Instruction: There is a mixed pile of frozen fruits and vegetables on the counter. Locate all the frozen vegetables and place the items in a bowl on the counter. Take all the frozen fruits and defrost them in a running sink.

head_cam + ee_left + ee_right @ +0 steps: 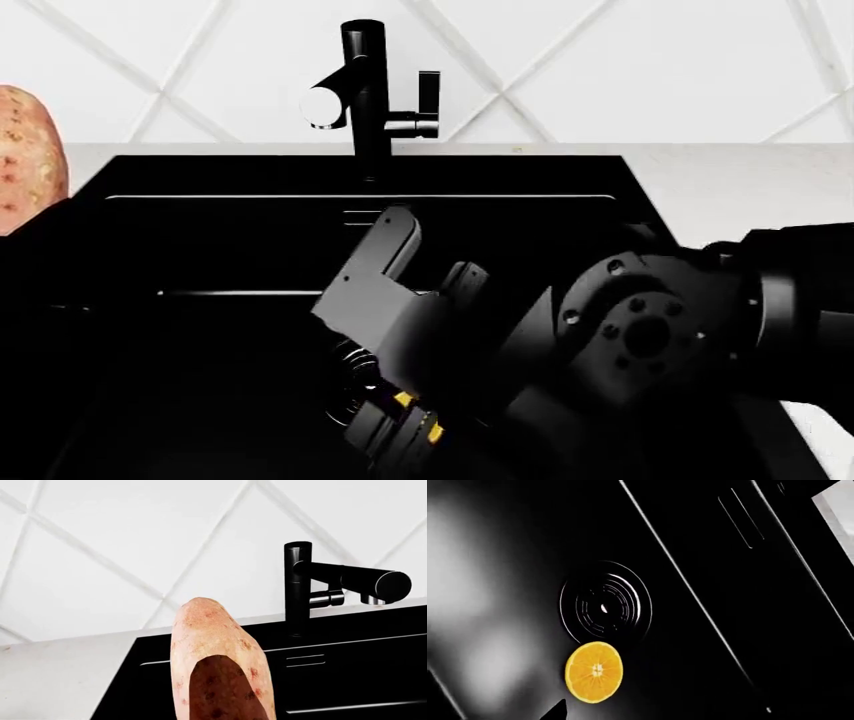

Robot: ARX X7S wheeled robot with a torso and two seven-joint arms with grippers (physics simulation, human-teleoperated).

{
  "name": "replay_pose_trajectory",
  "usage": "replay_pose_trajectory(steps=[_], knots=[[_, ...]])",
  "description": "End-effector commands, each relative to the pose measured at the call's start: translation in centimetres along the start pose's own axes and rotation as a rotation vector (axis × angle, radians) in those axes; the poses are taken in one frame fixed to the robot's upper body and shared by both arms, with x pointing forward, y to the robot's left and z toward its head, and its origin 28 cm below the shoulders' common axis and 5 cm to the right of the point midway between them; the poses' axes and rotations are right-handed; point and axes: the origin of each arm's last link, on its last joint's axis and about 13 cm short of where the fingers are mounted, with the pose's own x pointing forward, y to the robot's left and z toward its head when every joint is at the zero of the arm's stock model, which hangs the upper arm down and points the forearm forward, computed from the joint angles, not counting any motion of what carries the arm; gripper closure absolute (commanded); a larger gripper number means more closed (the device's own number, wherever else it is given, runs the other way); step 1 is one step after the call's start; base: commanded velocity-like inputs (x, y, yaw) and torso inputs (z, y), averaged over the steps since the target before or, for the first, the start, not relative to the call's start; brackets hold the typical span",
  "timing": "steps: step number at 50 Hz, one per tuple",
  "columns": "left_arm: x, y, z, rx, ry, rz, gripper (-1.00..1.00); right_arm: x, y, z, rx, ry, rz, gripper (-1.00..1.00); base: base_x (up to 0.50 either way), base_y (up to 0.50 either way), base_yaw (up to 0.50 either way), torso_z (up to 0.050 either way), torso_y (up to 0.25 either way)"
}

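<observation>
My left gripper holds up the pinkish-orange speckled sweet potato [220, 665], which fills the lower middle of the left wrist view and hides the jaws. In the head view the sweet potato [27, 160] hangs at the far left, over the sink's left rim. My right gripper [394, 420] reaches down into the black sink [200, 250] and is open. The halved citrus [594, 672] lies cut side up on the sink floor beside the ringed drain [605, 605], apart from one dark fingertip [555, 711]. The bowl is out of view.
The black tap [363, 90] stands at the back rim of the sink, its spout turned left in the head view. White counter [747, 180] borders the basin, with a tiled wall behind. My right arm [654, 330] fills the basin's right half.
</observation>
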Motion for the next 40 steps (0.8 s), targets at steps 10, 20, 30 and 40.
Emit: replay_pose_trajectory(steps=[10, 20, 30, 40], knots=[[-0.3, 0.0, 0.6, -0.011, -0.044, 0.013, 1.0, -7.1, -1.5, -0.7, 0.059, -0.171, -0.077, -1.0, 0.0, 0.0, 0.0, 0.0, 0.0], [-0.3, -0.1, 0.7, -0.009, -0.045, 0.012, 1.0, -10.1, -2.1, -1.3, 0.091, -0.247, -0.14, -1.0, 0.0, 0.0, 0.0, 0.0, 0.0], [-0.2, -0.1, 0.8, -0.006, -0.047, 0.01, 1.0, -12.9, -2.7, -2.1, 0.151, -0.391, -0.214, -1.0, 0.0, 0.0, 0.0, 0.0, 0.0], [-0.3, -0.1, 0.8, -0.009, -0.051, 0.011, 1.0, -14.5, -3.2, -3.2, 0.232, -0.51, -0.293, -1.0, 0.0, 0.0, 0.0, 0.001, 0.001]])
